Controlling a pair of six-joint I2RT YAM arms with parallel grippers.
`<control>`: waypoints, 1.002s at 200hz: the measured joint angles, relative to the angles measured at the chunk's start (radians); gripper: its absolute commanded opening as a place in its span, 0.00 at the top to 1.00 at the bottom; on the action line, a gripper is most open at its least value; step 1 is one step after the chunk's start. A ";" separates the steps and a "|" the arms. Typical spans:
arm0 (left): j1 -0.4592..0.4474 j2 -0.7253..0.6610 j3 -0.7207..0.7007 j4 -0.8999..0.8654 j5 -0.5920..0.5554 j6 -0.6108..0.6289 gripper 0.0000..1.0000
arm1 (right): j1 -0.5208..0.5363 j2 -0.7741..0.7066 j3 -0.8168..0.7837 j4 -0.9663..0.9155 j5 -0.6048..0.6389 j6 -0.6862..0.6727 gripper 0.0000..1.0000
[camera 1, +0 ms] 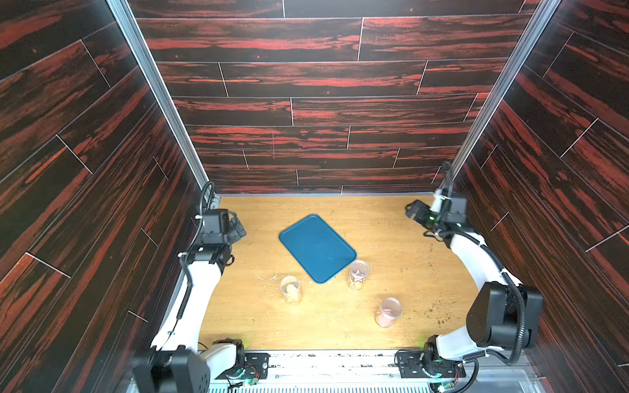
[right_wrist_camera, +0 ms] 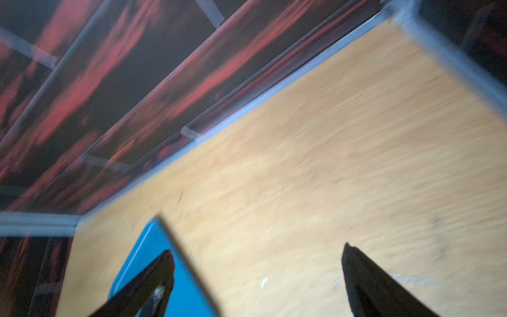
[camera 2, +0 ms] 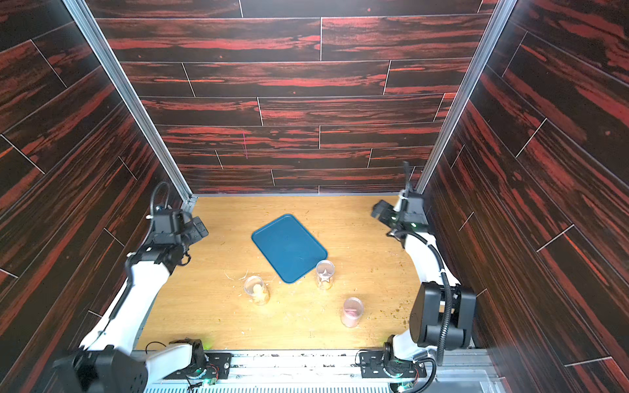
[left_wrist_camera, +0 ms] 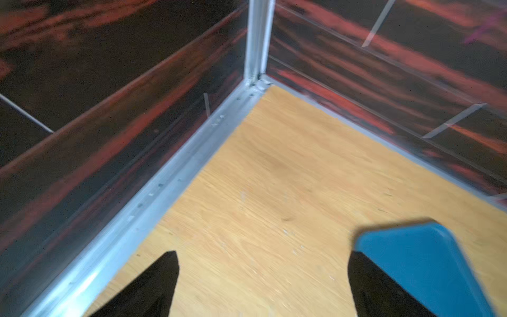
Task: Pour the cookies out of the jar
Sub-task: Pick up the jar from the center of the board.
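Note:
Three clear open jars stand upright on the wooden table near the front. The left jar (camera 1: 291, 289) (camera 2: 257, 289) holds yellow and tan cookies (camera 1: 291, 290). The middle jar (camera 1: 358, 274) (camera 2: 325, 274), beside the tray's near corner, holds a pale star cookie (camera 2: 325, 274) over tan ones. The right jar (camera 1: 388, 311) (camera 2: 352, 311) holds pink pieces. My left gripper (camera 1: 238, 229) (left_wrist_camera: 262, 255) hangs open and empty at the far left. My right gripper (camera 1: 412, 209) (right_wrist_camera: 258, 251) hangs open and empty at the far right. Both are well away from the jars.
A blue tray (camera 1: 316, 248) (camera 2: 289, 248) (left_wrist_camera: 422, 263) (right_wrist_camera: 149, 247) lies empty and turned at an angle in the table's middle. Crumbs are scattered on the table (camera 1: 425, 306), mostly at the right. Dark red panelled walls (camera 1: 323, 112) enclose three sides.

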 measured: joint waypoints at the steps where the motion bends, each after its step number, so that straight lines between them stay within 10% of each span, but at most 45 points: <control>1: 0.000 -0.003 0.000 -0.001 0.003 0.000 0.00 | 0.002 0.000 0.003 -0.004 -0.001 0.000 0.02; 104: -0.115 -0.337 -0.124 -0.093 0.352 -0.074 0.00 | 0.374 -0.001 0.302 -0.572 -0.057 -0.038 0.02; 200: -0.163 -0.361 -0.124 -0.203 0.529 -0.127 0.00 | 0.529 -0.026 0.192 -0.769 0.023 -0.031 0.02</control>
